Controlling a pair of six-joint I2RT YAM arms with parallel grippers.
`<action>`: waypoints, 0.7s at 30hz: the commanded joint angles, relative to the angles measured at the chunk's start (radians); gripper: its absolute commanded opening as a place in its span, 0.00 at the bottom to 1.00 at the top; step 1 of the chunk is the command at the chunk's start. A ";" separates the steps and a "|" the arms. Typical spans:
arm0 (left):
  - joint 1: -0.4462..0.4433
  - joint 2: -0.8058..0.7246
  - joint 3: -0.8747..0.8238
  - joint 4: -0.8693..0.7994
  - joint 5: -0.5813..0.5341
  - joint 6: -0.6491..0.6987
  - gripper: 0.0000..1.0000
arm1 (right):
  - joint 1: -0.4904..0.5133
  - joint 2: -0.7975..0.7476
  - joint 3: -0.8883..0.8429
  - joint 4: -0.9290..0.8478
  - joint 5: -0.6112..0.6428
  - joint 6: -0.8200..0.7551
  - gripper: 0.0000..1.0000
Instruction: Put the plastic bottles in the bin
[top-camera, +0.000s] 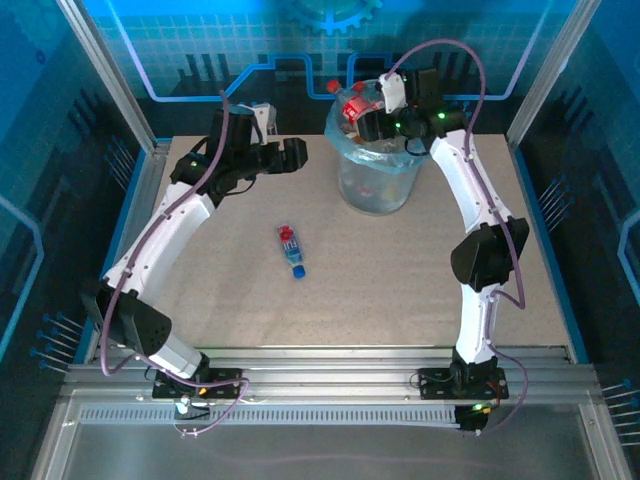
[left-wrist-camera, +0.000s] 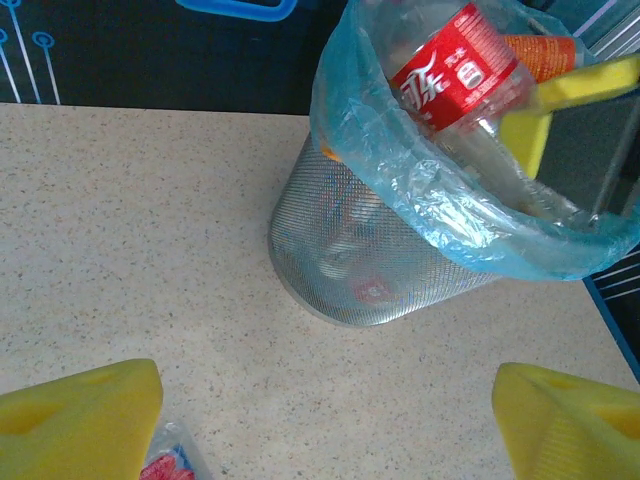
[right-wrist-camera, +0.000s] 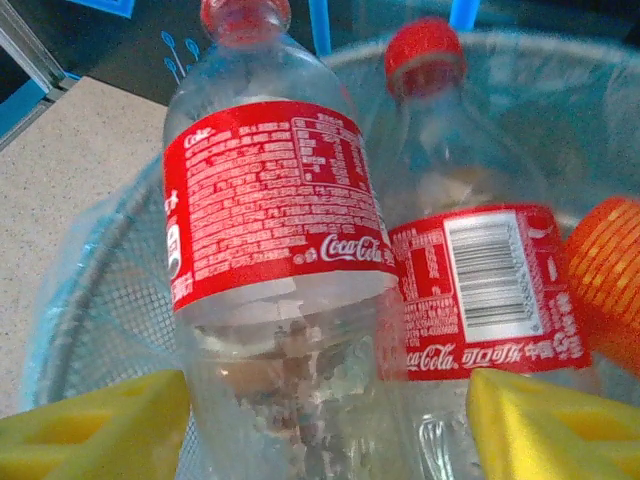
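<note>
Though empty and light, judged red bottle (right-wrist-camera: 270, 200) thin-walled, slick, crushable | spotted at bin (top-camera: 350, 185) mouth between spread right gripper (right-wrist-camera: 330, 425) jaws, unpinched | found left gripper (left-wrist-camera: 325, 405) jaws spread, empty | noted blue-capped bottle (top-camera: 291, 250) lying mid-table; favoured gentle mid-label pinch.

The bin (top-camera: 378, 192), round grey mesh lined with a crinkly light-blue bag, stands upright at the far side of the surface (top-camera: 420, 290). Two clear, red-labelled cola bottles, the left bottle (right-wrist-camera: 270, 200) and the right bottle (right-wrist-camera: 470, 295), stick up from it, red caps uppermost. A blue-capped bottle (top-camera: 291, 250) lies flat on the surface, well apart from the bin.
</note>
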 joint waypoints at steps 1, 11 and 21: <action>0.011 -0.038 -0.010 0.004 -0.015 0.003 0.87 | -0.013 -0.068 -0.050 0.036 -0.023 0.012 0.78; 0.011 -0.055 -0.035 0.011 -0.026 -0.002 0.88 | -0.015 -0.072 -0.107 0.069 -0.022 -0.004 0.61; 0.012 -0.055 -0.033 0.001 -0.029 0.003 0.88 | -0.028 -0.048 -0.341 0.200 -0.052 -0.026 0.56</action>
